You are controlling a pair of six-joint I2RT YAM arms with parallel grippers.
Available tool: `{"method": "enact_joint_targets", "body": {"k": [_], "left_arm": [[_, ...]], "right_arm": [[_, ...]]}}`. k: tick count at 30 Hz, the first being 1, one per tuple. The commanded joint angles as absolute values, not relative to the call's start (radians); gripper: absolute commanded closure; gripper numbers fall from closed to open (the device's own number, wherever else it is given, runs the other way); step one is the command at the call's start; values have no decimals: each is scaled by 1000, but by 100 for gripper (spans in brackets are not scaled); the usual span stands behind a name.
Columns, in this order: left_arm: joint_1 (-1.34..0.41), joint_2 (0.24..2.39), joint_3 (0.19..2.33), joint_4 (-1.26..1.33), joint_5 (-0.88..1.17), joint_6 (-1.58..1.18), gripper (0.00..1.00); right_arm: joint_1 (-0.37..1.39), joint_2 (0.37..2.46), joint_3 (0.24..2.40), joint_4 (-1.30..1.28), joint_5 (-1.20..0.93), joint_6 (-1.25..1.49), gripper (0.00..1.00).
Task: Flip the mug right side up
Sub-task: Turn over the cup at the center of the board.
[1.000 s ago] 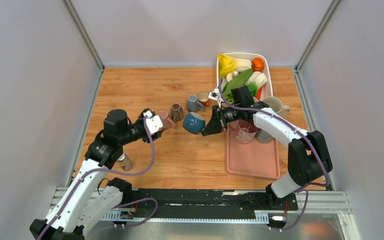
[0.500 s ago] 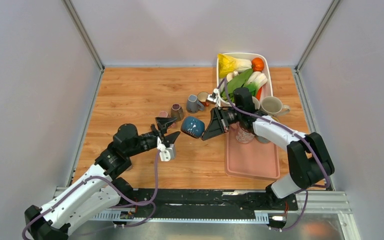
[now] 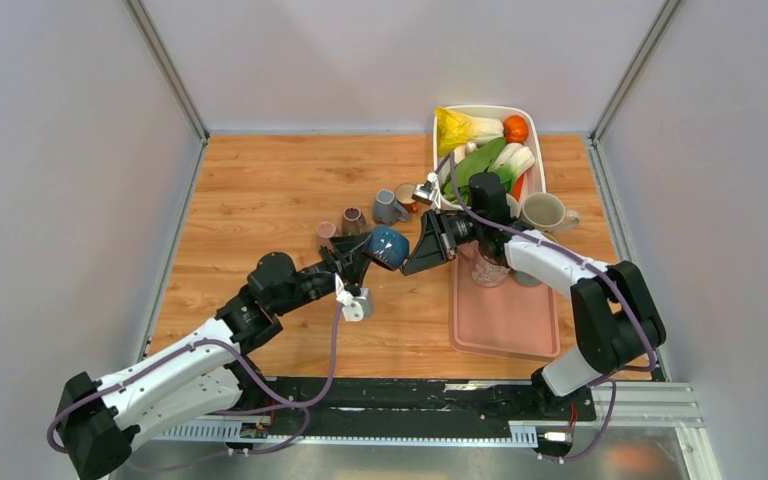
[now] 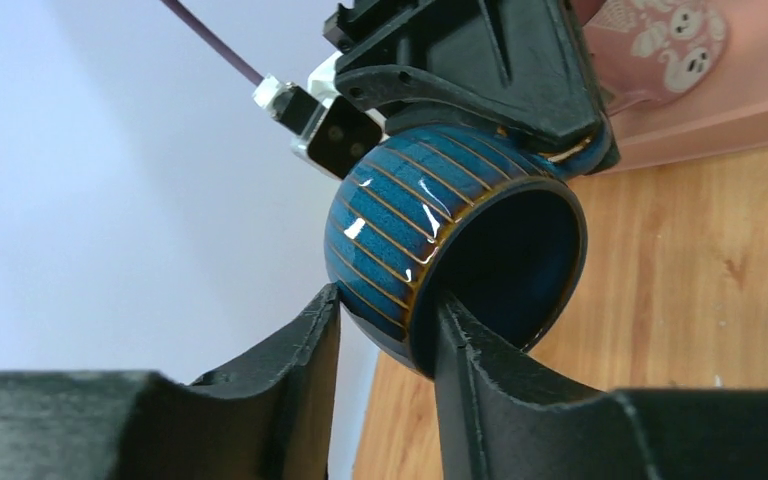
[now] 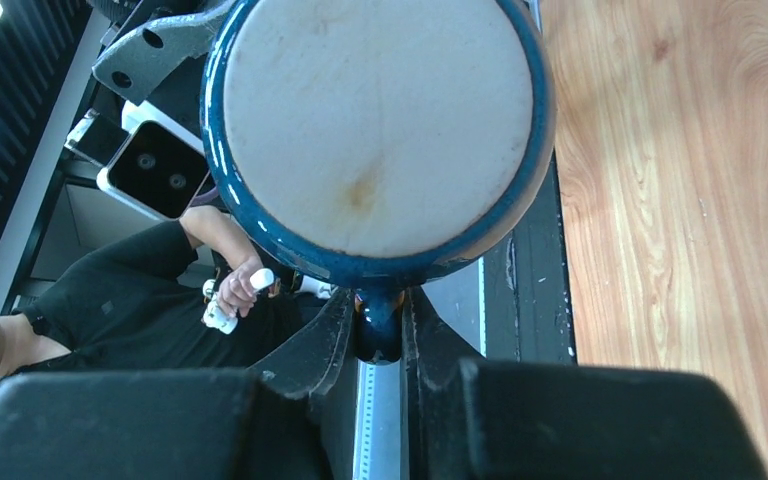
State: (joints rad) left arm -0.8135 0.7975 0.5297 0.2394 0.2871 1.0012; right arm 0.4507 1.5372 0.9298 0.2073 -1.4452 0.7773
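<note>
The left gripper (image 4: 385, 300) has swung in from 8 o'clock and is now closing on the rim of the glossy blue striped ceramic mug (image 3: 388, 246) (right gripper (image 5: 379, 305) clenched on its handle), so a handover looks under way.

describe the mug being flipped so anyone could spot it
Above the wooden table, look just left of the pink tray. The blue mug there is tipped sideways, its handle pinched in the right arm's fingers. Unlike the smaller mugs behind it, it is glossy deep blue with thin tan stripes.
</note>
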Motion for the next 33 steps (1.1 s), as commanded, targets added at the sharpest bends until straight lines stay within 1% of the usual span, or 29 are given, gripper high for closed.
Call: {"method": "enact_joint_targets", "body": {"k": [1,2,3,4,5,6,7,8,10,14,16,17,19,20,21,23,24,25,27,30,33], "left_arm": [[-839,835,509,453,198,1023,64],[-840,847,504,472,193,1020,69],[-841,852,504,476,183,1020,72],[-842,861,504,469,176,1016,80],[-842,864,504,462,161,1014,84],[-841,867,503,444,154,1006,90],[-842,867,501,436,142,1000,93],[-842,864,499,423,138,985,98],[-841,856,499,405,132,956,100],[-841,851,524,344,113,879,100],[-841,852,563,258,89,827,100],[-841,852,593,191,70,807,100],[-842,851,629,87,39,748,100],[-841,853,640,53,15,706,100],[-840,863,667,-27,10,656,100],[-839,882,709,-138,-35,569,100],[-836,891,724,-179,-45,540,100],[-834,910,753,-259,-44,489,100],[-827,953,798,-373,-38,422,100],[-781,1025,860,-523,-14,313,100],[-713,1132,958,-610,59,186,100]], "right_arm": [[472,1553,953,261,-1474,814,98],[477,1561,949,260,-1476,835,98],[482,1564,948,258,-1472,843,99],[483,1567,951,244,-1462,842,99],[483,1571,955,235,-1454,841,99],[484,1575,959,233,-1453,840,98],[483,1579,962,233,-1453,839,97],[484,1581,966,234,-1452,839,93],[483,1585,967,229,-1438,840,81],[454,1585,981,225,-1402,815,44],[414,1577,996,214,-1371,772,30],[391,1572,1002,198,-1347,743,27],[337,1561,1019,120,-1286,636,26],[320,1554,1036,38,-1242,536,26],[313,1536,1060,-114,-1172,418,25],[323,1495,1096,-272,-1043,143,24],[339,1465,1103,-326,-963,-42,24],[359,1436,1097,-361,-903,-166,24],[409,1356,1061,-409,-822,-379,25],[529,1190,985,-443,-685,-660,27],[697,997,856,-350,-551,-820,30]]}}
